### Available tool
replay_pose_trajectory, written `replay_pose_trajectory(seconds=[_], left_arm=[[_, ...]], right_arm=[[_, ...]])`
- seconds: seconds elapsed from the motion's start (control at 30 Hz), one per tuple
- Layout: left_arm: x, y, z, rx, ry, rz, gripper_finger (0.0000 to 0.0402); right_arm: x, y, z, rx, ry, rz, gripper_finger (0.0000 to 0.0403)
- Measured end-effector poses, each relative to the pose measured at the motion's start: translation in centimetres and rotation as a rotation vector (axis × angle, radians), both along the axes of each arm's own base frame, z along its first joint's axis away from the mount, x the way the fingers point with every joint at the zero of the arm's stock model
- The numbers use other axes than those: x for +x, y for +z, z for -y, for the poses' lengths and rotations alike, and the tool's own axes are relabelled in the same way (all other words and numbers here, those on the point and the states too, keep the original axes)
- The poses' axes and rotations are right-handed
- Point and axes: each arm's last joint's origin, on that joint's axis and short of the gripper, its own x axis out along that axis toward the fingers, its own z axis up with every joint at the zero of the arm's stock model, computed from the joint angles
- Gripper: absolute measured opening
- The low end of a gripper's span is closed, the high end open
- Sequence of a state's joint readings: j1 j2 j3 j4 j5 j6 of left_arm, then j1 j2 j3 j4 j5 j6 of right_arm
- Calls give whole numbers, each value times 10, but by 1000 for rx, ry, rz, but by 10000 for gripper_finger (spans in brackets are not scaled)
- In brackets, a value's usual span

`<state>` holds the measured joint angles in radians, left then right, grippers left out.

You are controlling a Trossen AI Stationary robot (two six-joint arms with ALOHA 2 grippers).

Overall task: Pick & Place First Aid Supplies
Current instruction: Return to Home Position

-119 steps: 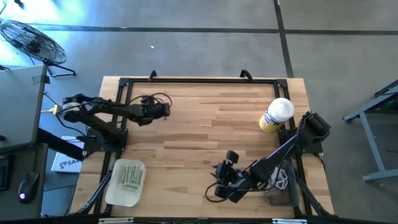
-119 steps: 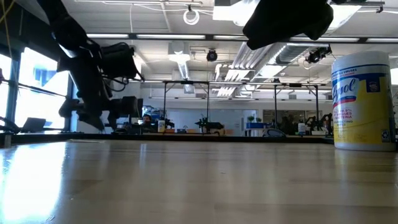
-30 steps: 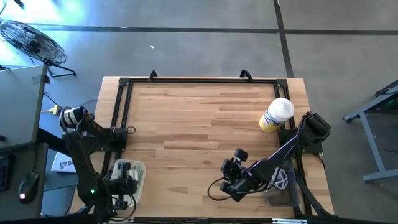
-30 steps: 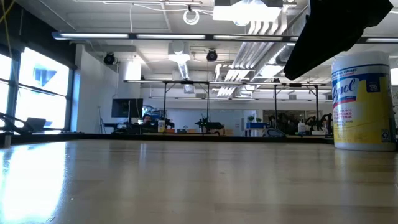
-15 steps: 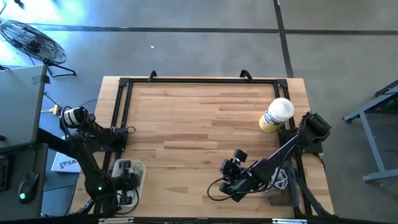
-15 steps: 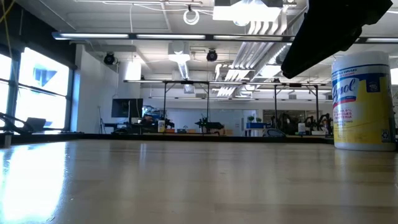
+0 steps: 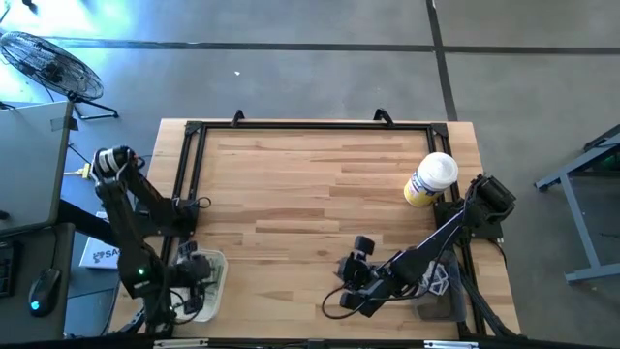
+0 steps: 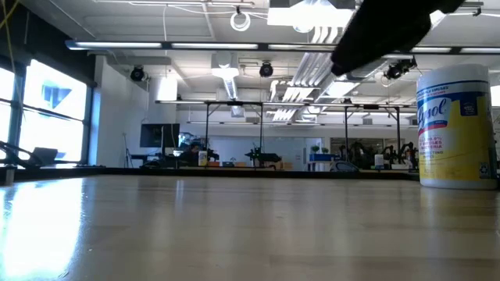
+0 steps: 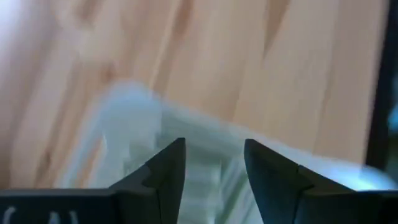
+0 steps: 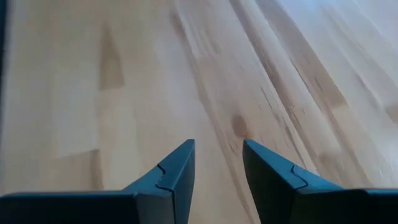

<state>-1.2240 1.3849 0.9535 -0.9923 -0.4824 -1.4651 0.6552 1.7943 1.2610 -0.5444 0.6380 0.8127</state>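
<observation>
A clear plastic tray [image 7: 219, 276] sits at the table's near left corner. It holds the first aid supplies, pale greenish-white strips [image 9: 205, 177] lying flat. My left gripper [image 7: 190, 281] hangs over the tray pointing steeply down. Its fingers [image 9: 214, 149] are open above the strips, with nothing between them. My right gripper [image 7: 344, 291] hovers open over bare wood [image 10: 217, 149] at the near middle-right of the table. In the low view only a dark part of the right arm [image 8: 383, 31] shows at the top.
A yellow bottle with a white cap [image 7: 429, 179] stands upright near the table's right edge, large at the right of the low view [image 8: 457, 125]. A black frame [image 7: 291, 124] runs along the table's edges. Bare wood [image 7: 310, 194] spreads across the middle.
My left gripper has come over the tray, shifting well toward the near edge and rolling at the wrist. My right gripper has tipped a little at the wrist, and its dark shape has slid rightward across the top of the low view.
</observation>
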Motion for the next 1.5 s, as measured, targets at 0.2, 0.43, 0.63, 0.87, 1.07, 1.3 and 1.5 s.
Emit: replay_pose_trajectory(seconds=[0.2,0.43,0.63,0.87,1.07,1.3,1.5], left_arm=[[12,27,-14,6,35,330,165],[75,39,-36,135,-37,400,165],[122,48,-68,265,-124,437,165],[156,62,-101,320,-146,542,165],[174,73,-129,351,-88,641,165],[180,54,-157,323,-39,640,166],[161,23,-169,307,-13,693,166]], right_arm=[[14,5,1,-40,207,8,121],[35,8,25,-102,332,0,51],[46,-12,47,-37,469,81,10],[33,-34,71,33,435,168,2],[12,-25,82,43,424,214,4],[-22,-2,95,69,413,296,6],[-58,23,115,53,210,438,5]])
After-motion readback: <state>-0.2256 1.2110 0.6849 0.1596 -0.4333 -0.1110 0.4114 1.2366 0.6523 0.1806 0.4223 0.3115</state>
